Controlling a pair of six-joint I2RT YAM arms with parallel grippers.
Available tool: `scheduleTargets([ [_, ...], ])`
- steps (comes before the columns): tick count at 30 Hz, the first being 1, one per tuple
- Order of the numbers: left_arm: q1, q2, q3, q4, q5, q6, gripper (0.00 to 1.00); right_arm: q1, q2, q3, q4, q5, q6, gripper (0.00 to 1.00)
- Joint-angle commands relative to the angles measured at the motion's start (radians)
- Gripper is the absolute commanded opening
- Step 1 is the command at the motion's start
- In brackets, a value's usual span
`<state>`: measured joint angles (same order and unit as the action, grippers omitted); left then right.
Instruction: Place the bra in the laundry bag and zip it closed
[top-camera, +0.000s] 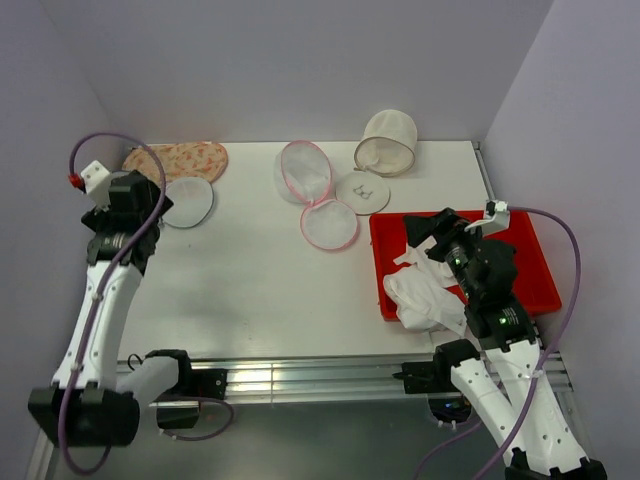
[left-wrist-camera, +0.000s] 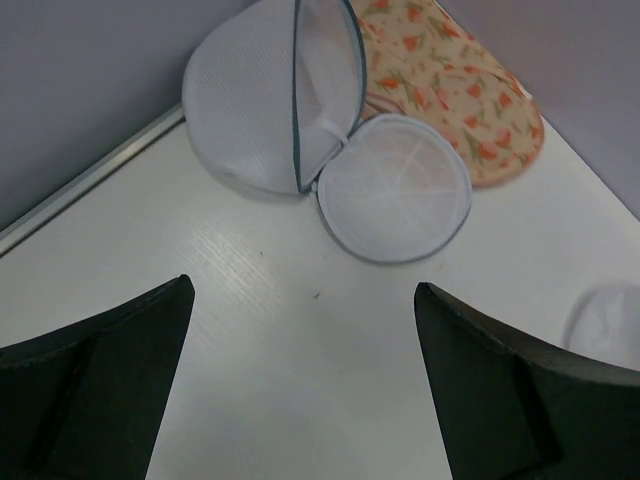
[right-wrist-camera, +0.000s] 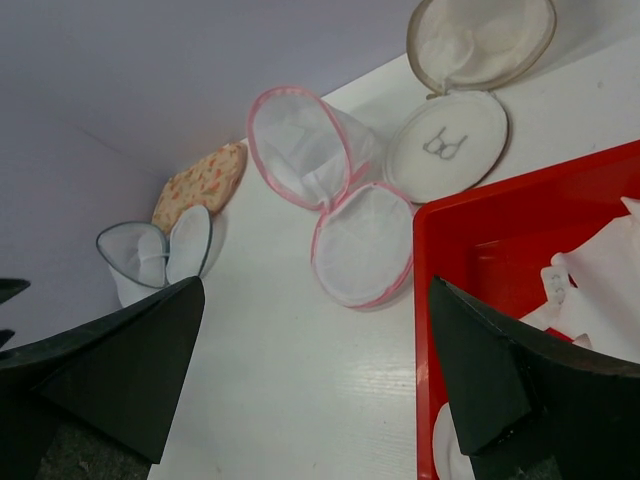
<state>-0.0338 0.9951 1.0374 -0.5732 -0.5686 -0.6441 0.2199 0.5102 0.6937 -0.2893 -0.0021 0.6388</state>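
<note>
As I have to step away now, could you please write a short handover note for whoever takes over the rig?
Left gripper: fingers open, empty, facing the laundry bag.
Right gripper: fingers open, empty, above the red tray.
Laundry bag: unzipped, at the table's far left next to the peach floral bag; one half upright, one flat.
Bra: in the red tray, spilling over its near-left corner, not grasped.
Done: the bag is open.
Left: pick up the bra, put it in the bag, zip it shut.
</note>
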Motion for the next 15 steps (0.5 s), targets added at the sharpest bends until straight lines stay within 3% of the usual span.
scheduleTargets([
  [1,0.032,0.137,0.127,-0.007,-0.046,-0.097,0.99,-0.004,0.027,0.023,0.048,-0.048,0.015,1.0],
  [7,0.07,0.356,0.233,0.053,-0.138,-0.095,0.98,-0.004,0.039,0.009,0.065,-0.064,0.022,1.0],
  [10,0.098,0.529,0.338,-0.014,-0.195,-0.115,0.98,-0.004,0.037,0.003,0.065,-0.067,0.021,1.0],
  [15,0.138,0.665,0.438,-0.044,-0.192,-0.149,0.96,-0.005,0.04,-0.028,0.105,-0.093,0.036,1.0],
])
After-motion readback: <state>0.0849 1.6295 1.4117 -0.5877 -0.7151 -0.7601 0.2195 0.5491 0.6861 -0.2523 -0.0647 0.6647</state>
